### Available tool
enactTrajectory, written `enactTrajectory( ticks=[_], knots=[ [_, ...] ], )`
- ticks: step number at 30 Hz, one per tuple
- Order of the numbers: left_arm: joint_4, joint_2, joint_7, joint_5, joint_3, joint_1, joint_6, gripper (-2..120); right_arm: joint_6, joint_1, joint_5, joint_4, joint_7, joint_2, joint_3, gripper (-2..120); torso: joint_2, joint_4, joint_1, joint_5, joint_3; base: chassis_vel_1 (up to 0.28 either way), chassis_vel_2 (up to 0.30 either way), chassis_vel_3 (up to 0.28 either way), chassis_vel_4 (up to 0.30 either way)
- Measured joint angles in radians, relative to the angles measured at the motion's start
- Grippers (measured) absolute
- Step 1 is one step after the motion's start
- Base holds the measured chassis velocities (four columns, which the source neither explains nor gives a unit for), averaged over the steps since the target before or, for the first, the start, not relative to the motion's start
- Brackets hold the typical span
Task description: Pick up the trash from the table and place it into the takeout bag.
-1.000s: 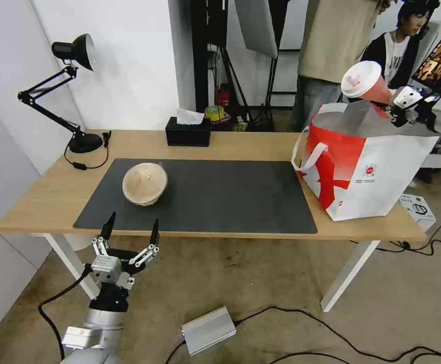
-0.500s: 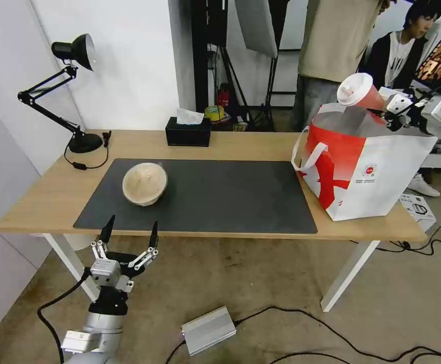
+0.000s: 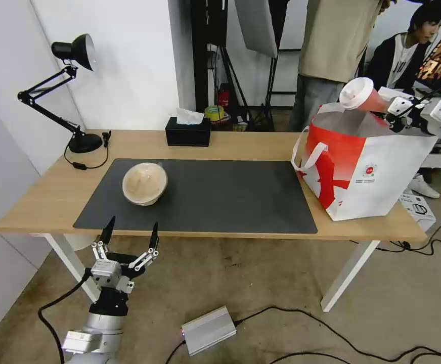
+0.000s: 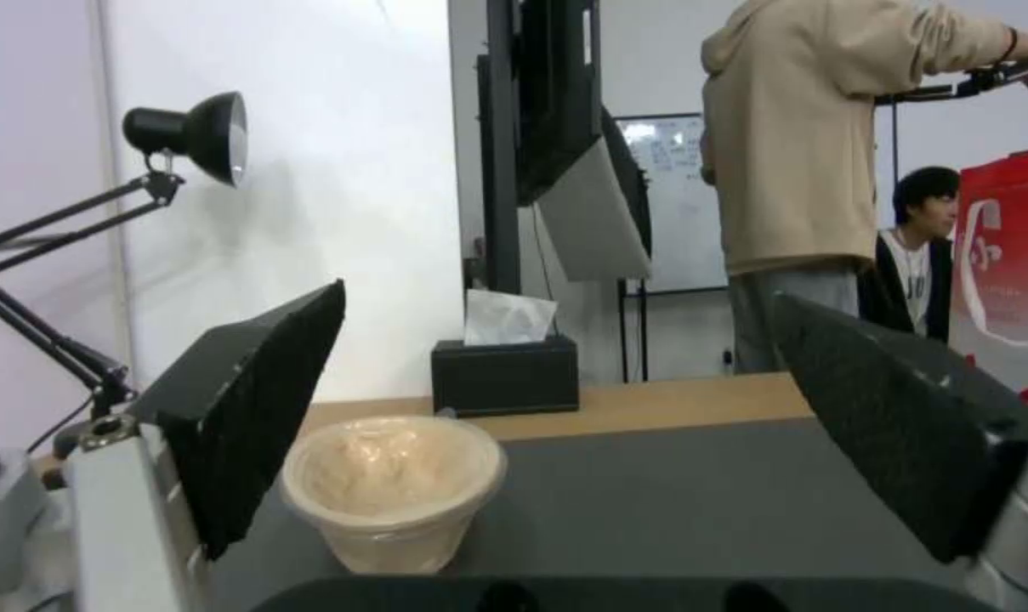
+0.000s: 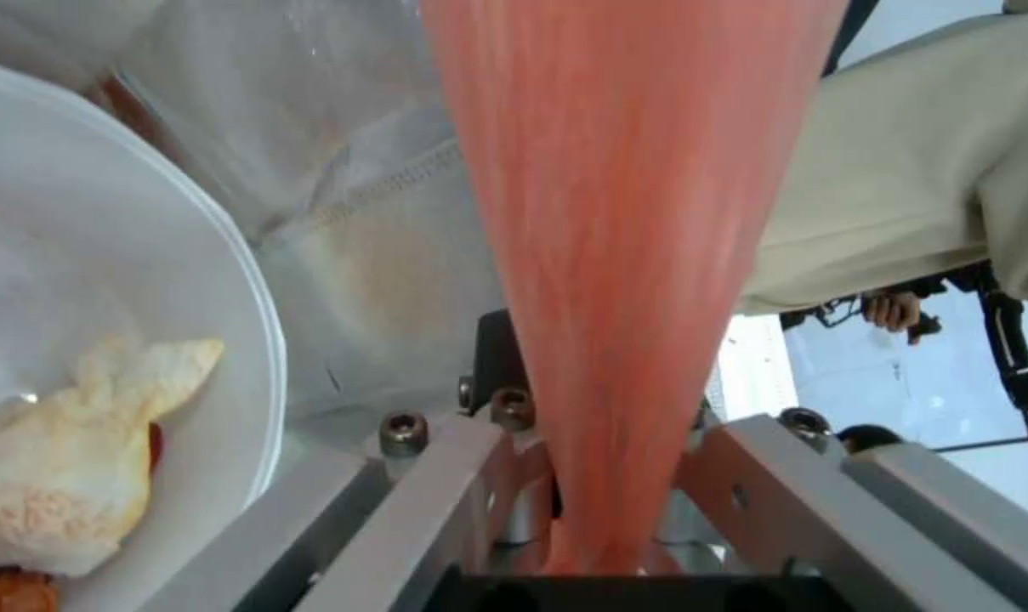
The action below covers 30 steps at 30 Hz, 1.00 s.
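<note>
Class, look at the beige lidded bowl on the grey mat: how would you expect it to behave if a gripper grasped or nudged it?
The beige lidded bowl looks like thin disposable plastic, so it is probably light and may flex under a squeeze. In the left wrist view its walls taper to a narrower base, so a high push might tip it. The smooth sides could be slippery.

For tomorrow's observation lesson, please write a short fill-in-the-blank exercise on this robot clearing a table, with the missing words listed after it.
1. The right gripper holds the red drink cup tilted above the open takeout bag, its white ____ pointing away from the gripper.
2. The beige lidded bowl sits on the dark grey ____.
3. The left gripper waits in front of the table edge with its fingers ____.
4. Inside the bag lies the white bowl with food ____.

Missing words: lid; mat; open; scraps
</note>
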Motion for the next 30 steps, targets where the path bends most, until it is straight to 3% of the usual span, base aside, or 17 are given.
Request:
enactTrajectory(
  ticks=[30],
  knots=[
    [0.0, -0.003, 0.0, -0.009, -0.009, 0.015, -0.019, 100, 0.0, 0.043, -0.099, -0.046, -0.02, 0.049, -0.053, 6, 0.0, 0.0, 0.0, 0.0, 0.0, 0.0, 0.0, 0.0, 0.0]
  ],
)
